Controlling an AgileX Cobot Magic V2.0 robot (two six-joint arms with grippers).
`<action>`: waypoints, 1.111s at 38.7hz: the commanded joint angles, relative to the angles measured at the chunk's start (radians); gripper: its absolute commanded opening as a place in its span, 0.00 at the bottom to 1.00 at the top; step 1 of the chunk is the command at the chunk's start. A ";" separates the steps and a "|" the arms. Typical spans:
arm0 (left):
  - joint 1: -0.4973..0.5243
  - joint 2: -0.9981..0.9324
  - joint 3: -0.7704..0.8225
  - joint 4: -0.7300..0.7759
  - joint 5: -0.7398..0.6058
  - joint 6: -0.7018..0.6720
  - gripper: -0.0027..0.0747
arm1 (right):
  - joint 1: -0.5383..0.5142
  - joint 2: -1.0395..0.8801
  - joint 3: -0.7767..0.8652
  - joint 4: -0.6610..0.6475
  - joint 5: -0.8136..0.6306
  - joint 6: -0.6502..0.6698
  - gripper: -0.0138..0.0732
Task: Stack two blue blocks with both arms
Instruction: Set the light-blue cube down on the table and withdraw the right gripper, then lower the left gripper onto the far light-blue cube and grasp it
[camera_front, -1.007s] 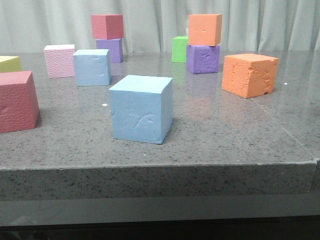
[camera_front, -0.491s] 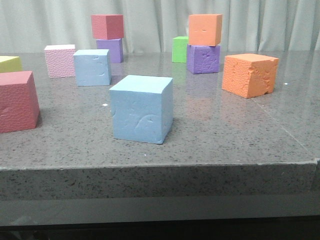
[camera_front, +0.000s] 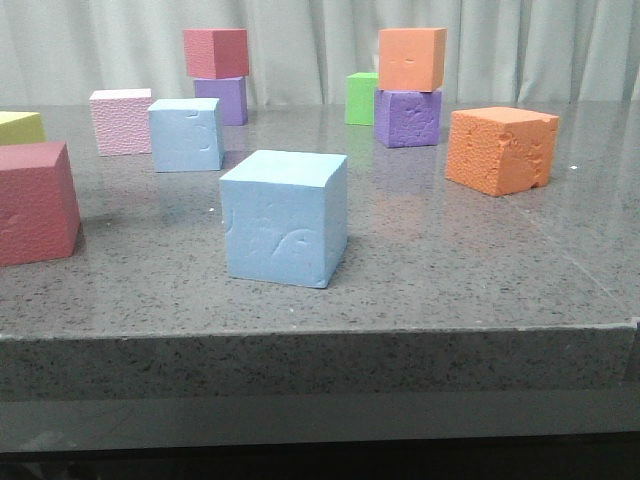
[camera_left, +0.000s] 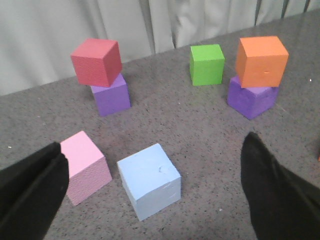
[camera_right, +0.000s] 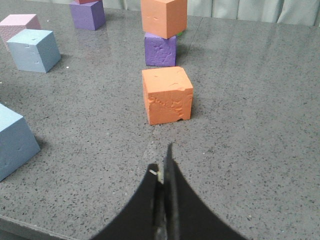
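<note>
Two sky-blue blocks stand apart on the grey table. The nearer blue block (camera_front: 285, 217) is close to the front edge, and the farther blue block (camera_front: 186, 134) sits beside a pink cube (camera_front: 120, 121). Neither arm shows in the front view. My left gripper (camera_left: 152, 142) is open above the table, its black fingers (camera_left: 30, 190) spread wide on either side of the farther blue block (camera_left: 149, 180). My right gripper (camera_right: 162, 161) is shut on nothing, pointing toward a dented orange cube (camera_right: 167, 95), with the nearer blue block (camera_right: 12, 142) off to one side.
A red cube (camera_front: 215, 53) rests on a purple cube (camera_front: 222, 98) at the back left. An orange cube (camera_front: 411, 58) tops another purple cube (camera_front: 406, 117), next to a green cube (camera_front: 361, 98). A large red cube (camera_front: 35, 203) and a yellow one (camera_front: 18, 126) sit far left.
</note>
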 joint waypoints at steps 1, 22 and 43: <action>-0.020 0.102 -0.171 -0.038 0.061 -0.001 0.90 | -0.006 0.005 -0.022 0.015 -0.081 -0.010 0.08; 0.054 0.575 -0.679 -0.010 0.549 -0.326 0.90 | -0.006 0.005 -0.002 0.015 -0.095 -0.010 0.08; 0.033 0.636 -0.679 -0.020 0.486 -0.316 0.90 | -0.006 0.005 -0.002 0.015 -0.101 -0.010 0.08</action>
